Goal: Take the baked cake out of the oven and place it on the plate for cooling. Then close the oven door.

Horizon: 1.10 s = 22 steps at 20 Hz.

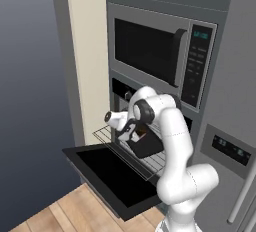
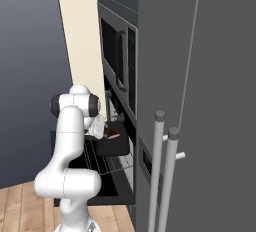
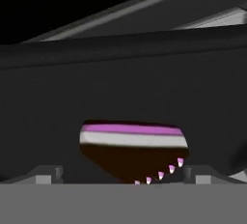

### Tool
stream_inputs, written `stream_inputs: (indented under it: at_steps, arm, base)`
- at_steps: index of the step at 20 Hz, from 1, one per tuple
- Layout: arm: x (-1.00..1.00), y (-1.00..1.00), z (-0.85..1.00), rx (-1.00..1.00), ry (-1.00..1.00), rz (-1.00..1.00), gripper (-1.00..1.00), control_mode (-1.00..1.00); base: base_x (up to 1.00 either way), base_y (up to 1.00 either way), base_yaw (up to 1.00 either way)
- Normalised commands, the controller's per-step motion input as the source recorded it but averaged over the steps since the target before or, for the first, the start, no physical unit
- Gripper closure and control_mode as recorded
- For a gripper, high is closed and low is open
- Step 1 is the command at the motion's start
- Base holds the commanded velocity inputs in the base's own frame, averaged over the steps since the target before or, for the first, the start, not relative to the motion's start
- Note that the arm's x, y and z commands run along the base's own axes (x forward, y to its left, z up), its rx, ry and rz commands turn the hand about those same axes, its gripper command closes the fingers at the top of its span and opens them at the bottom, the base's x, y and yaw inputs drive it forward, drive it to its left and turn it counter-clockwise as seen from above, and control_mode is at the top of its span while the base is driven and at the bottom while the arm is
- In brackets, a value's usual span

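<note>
Gripper (image 3: 123, 177) jaws wide, nothing held, cake (image 3: 134, 150) just ahead between tips; cake slice on pulled-out wire rack (image 1: 112, 143) above lowered oven door (image 1: 112, 176); oven (image 1: 122, 91) open behind; microwave (image 1: 160, 51) above

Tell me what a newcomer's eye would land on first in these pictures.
First, the white arm bent in front of the oven, whose black oven door hangs dropped open with a wire rack pulled out over it. In the hand view, a dark cake with pink and white layers sits between the open gripper tips. Above the oven sits a silver-framed microwave.
</note>
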Motion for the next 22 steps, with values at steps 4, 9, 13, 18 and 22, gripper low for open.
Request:
stream_inputs:
  at_steps: [4,9,13,18,22]
  arm:
    - [-0.18,0.0,0.28,0.0,0.0,0.02,-1.0,-1.0]
    - [-0.01,-0.09,0.02,0.0,0.0,0.07,-1.0,-1.0]
    - [0.0,-0.24,0.0,0.0,0.0,0.15,-1.0,-1.0]
    - [-0.01,-0.23,0.0,0.0,0.0,0.17,-1.0,-1.0]
    - [-0.02,-0.09,-0.02,0.0,0.0,0.16,-1.0,-1.0]
  base:
    - [0.0,0.0,0.0]
    - [0.0,0.0,0.0]
    - [0.0,0.0,0.0]
    - [0.0,0.0,0.0]
    - [0.0,0.0,0.0]
